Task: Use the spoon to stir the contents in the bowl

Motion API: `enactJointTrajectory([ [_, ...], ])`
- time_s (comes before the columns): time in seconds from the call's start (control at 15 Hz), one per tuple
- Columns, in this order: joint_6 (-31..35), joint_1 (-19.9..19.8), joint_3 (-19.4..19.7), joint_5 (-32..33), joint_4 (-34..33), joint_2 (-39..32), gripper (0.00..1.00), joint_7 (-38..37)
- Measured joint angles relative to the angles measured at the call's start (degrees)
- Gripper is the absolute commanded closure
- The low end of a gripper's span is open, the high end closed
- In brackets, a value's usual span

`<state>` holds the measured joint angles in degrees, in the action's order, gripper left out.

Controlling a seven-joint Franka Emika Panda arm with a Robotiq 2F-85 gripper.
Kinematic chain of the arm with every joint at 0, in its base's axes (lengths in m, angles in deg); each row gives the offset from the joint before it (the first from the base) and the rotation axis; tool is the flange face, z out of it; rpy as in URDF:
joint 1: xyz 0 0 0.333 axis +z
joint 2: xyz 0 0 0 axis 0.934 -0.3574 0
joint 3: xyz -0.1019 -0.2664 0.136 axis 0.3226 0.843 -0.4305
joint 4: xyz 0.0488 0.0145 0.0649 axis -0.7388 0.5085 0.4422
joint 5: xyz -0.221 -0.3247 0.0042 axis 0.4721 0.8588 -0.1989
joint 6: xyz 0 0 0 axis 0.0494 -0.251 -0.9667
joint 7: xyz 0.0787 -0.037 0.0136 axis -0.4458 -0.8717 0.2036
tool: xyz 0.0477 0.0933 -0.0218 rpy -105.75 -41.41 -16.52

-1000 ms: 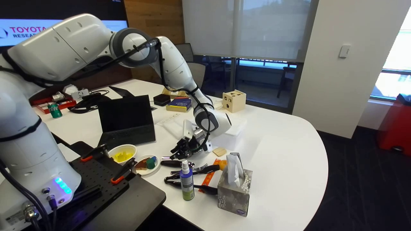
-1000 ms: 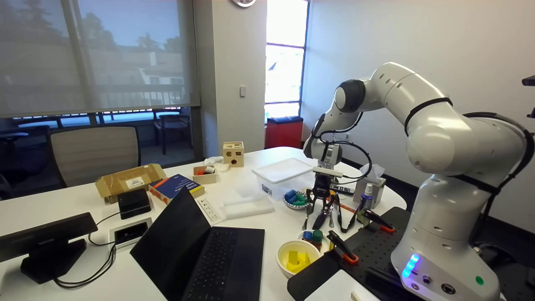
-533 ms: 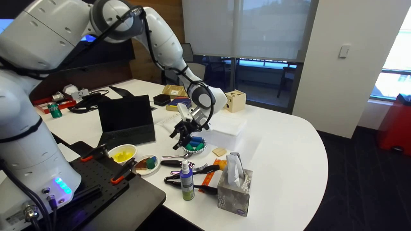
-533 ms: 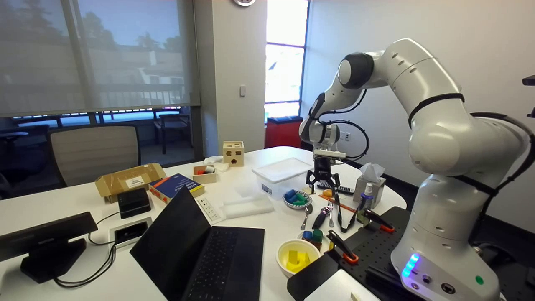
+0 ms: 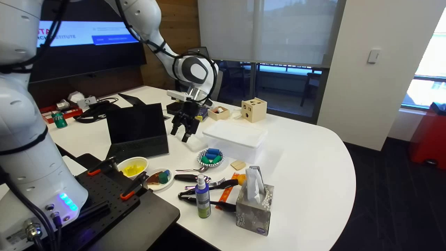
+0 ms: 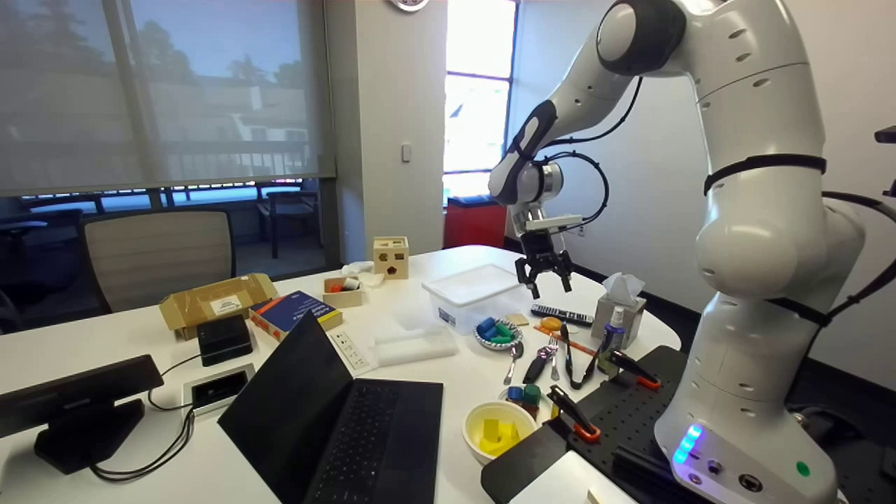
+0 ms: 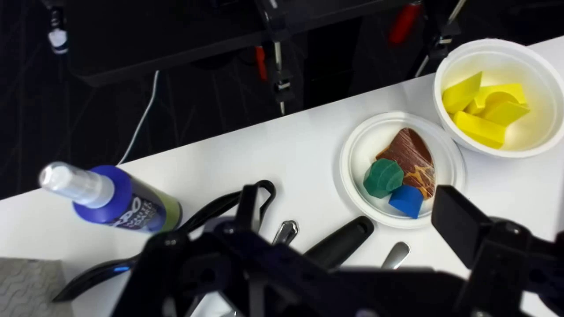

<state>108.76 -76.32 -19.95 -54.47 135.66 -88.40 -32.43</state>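
The bowl [image 5: 211,166] has a black-and-white patterned rim and holds blue and green blocks; it stands on the table in both exterior views and is outside the wrist view. Beside it, a metal spoon [image 6: 516,351] lies flat on the table, its head close to the bowl's rim. Only the end of the spoon's handle [image 7: 396,254] shows in the wrist view; the gripper body covers the rest. My gripper [image 6: 550,287] hangs well above the table with its jaws wide apart. Nothing is between its fingers [image 7: 460,224].
A plate [image 7: 346,171] with toy food and a white bowl [image 7: 542,119] of yellow blocks sit near the robot's base. Next to the spoon lie a black-handled tool [image 7: 341,242], a fork and tongs. A spray bottle [image 5: 203,198], tissue box [image 5: 254,212], lidded bin [image 5: 235,133] and laptop [image 5: 139,139] surround them.
From low over the utensils, my gripper has risen high above the table, uncovering the bowl and spoon. Its jaws stand wide apart. The bowl has not visibly moved.
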Motion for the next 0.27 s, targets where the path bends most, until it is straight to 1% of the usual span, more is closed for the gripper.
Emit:
enactJointTrajectory([
  [0.13,2.9,1.4,-0.5,3.8,4.9,6.2,0.00,0.0],
  [0.27,6.8,1.9,-1.5,5.7,9.4,12.1,0.00,0.1],
])
